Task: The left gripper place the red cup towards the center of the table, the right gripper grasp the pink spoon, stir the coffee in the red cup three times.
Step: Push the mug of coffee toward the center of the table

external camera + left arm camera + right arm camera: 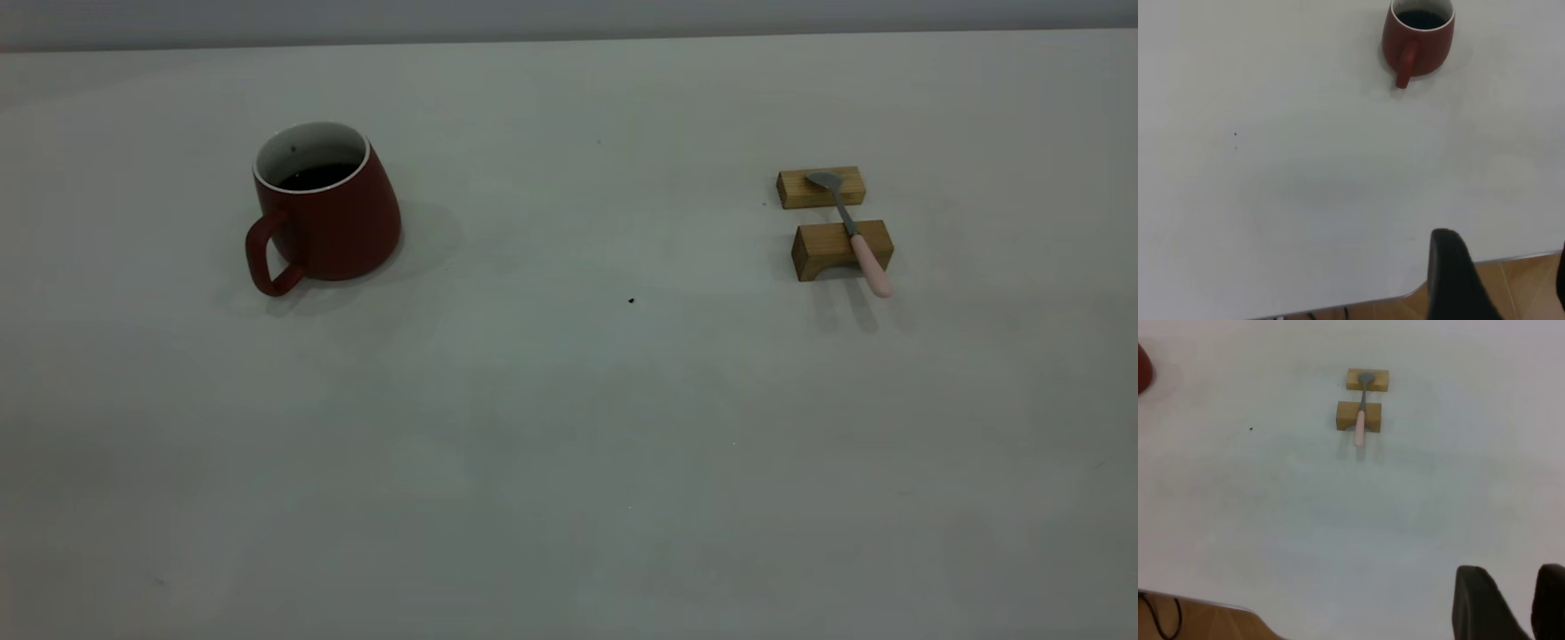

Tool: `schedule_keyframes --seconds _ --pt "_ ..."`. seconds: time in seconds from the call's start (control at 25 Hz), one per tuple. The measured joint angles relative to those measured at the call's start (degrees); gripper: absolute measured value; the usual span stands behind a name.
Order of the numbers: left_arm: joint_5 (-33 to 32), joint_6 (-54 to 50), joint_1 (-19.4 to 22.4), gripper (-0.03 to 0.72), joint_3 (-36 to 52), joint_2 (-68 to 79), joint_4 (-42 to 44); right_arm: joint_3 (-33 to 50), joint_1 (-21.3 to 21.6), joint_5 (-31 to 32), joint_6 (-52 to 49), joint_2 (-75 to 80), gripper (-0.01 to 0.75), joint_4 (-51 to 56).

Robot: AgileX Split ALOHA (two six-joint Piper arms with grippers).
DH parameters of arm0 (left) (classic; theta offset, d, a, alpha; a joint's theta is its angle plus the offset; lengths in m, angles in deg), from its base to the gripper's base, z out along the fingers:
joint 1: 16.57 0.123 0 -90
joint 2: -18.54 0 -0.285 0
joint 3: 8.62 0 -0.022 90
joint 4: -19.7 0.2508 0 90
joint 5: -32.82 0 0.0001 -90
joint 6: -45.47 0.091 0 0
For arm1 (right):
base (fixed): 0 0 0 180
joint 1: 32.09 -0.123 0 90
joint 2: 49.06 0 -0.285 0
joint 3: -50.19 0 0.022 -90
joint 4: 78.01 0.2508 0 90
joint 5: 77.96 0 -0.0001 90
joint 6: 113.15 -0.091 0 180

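The red cup stands upright at the table's left, handle towards the front, with dark coffee inside. The pink spoon lies across two wooden blocks at the right, grey bowl on the far block, pink handle sticking out past the near one. Neither gripper shows in the exterior view. In the left wrist view the left gripper hangs open over the table's edge, far from the red cup. In the right wrist view the right gripper is open and holds nothing, well short of the pink spoon.
Two tan wooden blocks carry the spoon. A tiny black speck marks the off-white table near its middle. The left wrist view shows the table's near edge with wooden floor beyond it.
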Motion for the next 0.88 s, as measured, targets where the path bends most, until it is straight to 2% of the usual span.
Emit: schedule_keyframes --seconds 0.56,0.88 --pt "0.0 -0.11 0.0 0.447 0.0 0.0 -0.05 0.0 0.0 0.0 0.0 0.0 0.238 0.0" --pt "0.0 -4.66 0.0 0.447 -2.33 4.96 -0.24 0.0 0.0 0.0 0.0 0.0 0.238 0.0"
